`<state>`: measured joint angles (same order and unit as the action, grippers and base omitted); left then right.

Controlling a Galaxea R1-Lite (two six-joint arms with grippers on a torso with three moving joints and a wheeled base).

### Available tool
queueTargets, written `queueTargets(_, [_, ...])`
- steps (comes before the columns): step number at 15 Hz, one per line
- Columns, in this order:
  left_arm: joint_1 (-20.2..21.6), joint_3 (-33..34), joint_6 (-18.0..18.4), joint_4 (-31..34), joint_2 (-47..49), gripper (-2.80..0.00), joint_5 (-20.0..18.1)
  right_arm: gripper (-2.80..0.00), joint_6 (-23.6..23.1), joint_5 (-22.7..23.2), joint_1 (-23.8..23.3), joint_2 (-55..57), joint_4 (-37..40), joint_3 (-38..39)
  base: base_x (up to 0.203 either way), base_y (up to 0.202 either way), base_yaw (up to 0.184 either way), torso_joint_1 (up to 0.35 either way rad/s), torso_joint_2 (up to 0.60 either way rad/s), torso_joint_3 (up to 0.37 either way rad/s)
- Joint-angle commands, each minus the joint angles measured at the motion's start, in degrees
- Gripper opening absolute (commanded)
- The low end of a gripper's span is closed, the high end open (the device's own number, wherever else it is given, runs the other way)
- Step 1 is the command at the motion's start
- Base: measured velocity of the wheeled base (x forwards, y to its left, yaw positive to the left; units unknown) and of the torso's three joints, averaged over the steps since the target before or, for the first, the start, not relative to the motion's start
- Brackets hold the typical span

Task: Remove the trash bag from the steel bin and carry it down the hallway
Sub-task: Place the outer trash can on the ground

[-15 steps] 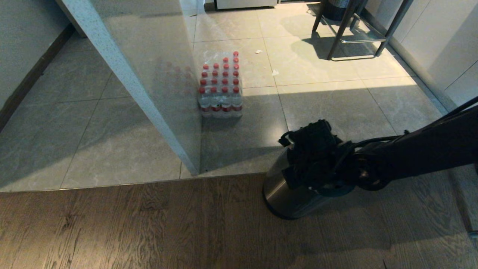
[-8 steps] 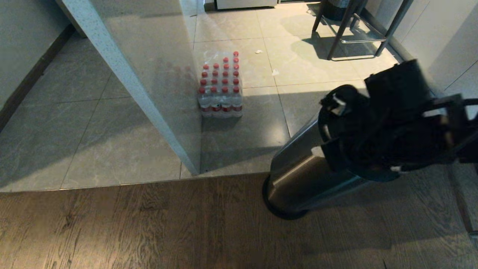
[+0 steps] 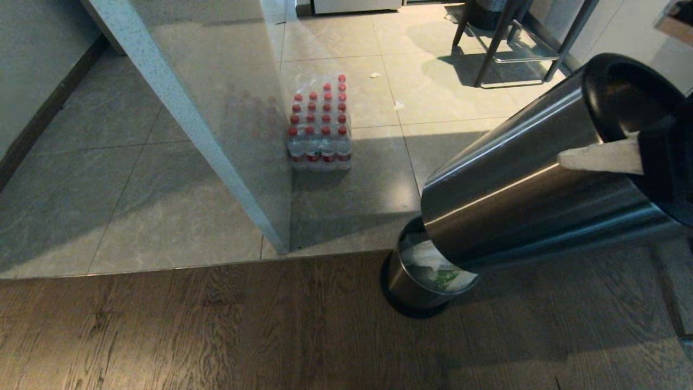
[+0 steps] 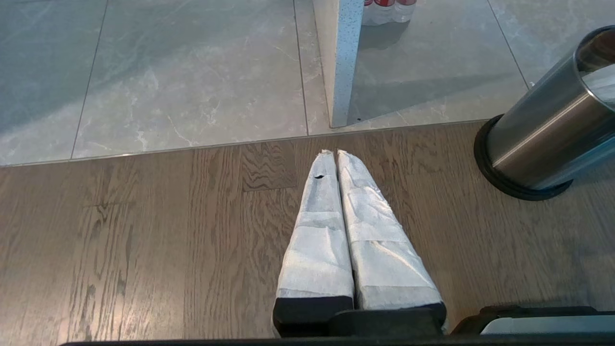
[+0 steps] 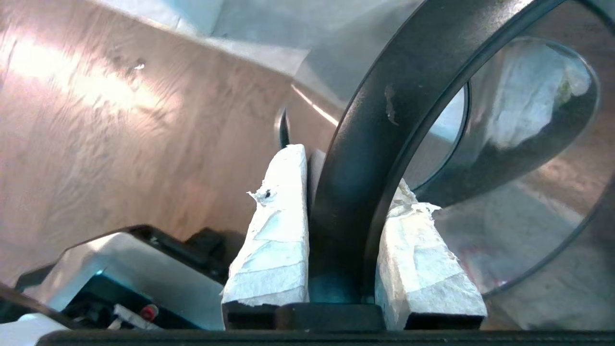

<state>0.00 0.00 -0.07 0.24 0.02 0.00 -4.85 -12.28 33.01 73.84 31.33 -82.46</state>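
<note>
The right gripper [image 5: 343, 226] is clamped on the wide black rim ring [image 5: 384, 120] of the steel bin's outer shell [image 3: 520, 179], one taped finger [image 5: 276, 226] outside the ring and the other inside. In the head view the shell hangs tilted above the floor, its rimmed mouth up at the right edge of the picture and its open lower end just over the bin's base [image 3: 411, 295]. That base stands on the wood floor [image 3: 216, 325], close to the seam where the wood meets the grey marbled tiles [image 3: 162, 206]. The trash bag [image 3: 433, 265], white plastic with green print, sits in the base, partly uncovered beneath the shell's lower edge; through the ring in the right wrist view it shows as a pale crumpled mass.

The left gripper [image 4: 336, 158] hangs low over the wood floor with its two taped fingers pressed together, holding nothing, the bin's base off to one side of it.

On the tiles a shrink-wrapped pack of red-capped bottles [image 3: 319, 127] stands just beside a white speckled partition [image 3: 178, 108]. Dark stool legs [image 3: 503, 38] stand further back.
</note>
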Motion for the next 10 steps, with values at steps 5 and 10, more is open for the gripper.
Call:
queueTargets(5, [0.0,0.0,-0.01,0.02,-0.02,-2.8,0.07,-2.8,0.38,-5.61,-18.32,-1.26,2.24,2.67,0.0,0.0,0.0,0.0,0.0,0.0])
queueTargets(10, [0.0,0.0,-0.01,0.02,-0.02,-2.8,0.09,-2.8,1.57,-6.12,-34.52,11.5,-15.26,14.24,0.0,0.0,0.0,0.0,0.0,0.0])
